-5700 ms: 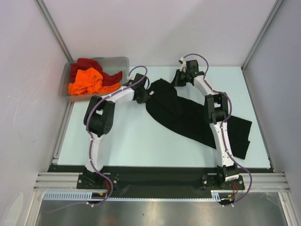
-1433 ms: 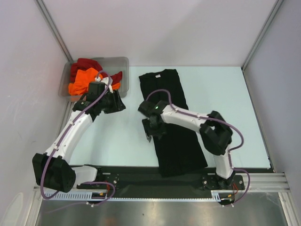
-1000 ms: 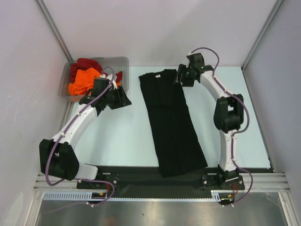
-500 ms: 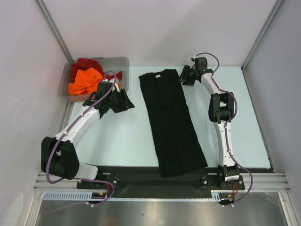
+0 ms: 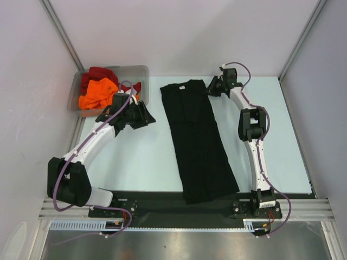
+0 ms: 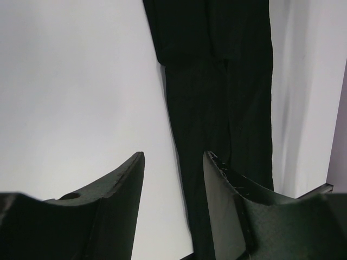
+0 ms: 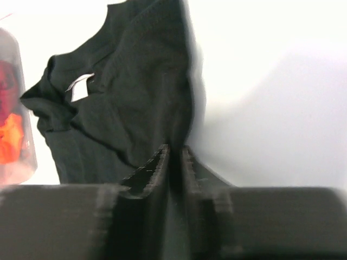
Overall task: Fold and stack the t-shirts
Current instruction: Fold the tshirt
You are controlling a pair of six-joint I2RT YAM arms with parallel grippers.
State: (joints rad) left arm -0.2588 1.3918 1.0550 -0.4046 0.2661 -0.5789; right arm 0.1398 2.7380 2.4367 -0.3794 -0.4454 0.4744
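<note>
The black t-shirt lies folded into a long narrow strip down the middle of the table, collar end at the back. My right gripper sits at its back right corner, jaws pressed together on the shirt's right edge. The right wrist view shows the fingertips almost touching, with dark cloth between them. My left gripper hovers open just left of the shirt, nothing between its fingers. The orange t-shirt and the dark red t-shirt lie crumpled in the bin.
The clear grey plastic bin stands at the table's back left corner, close behind my left gripper. White enclosure walls rise at the back and both sides. A black strip and metal rail run along the near edge.
The right gripper's jaws have closed at the black shirt's back right corner, and its wrist has shifted slightly. The left arm has lifted and moved away from the shirt. The shirt lies as before.
</note>
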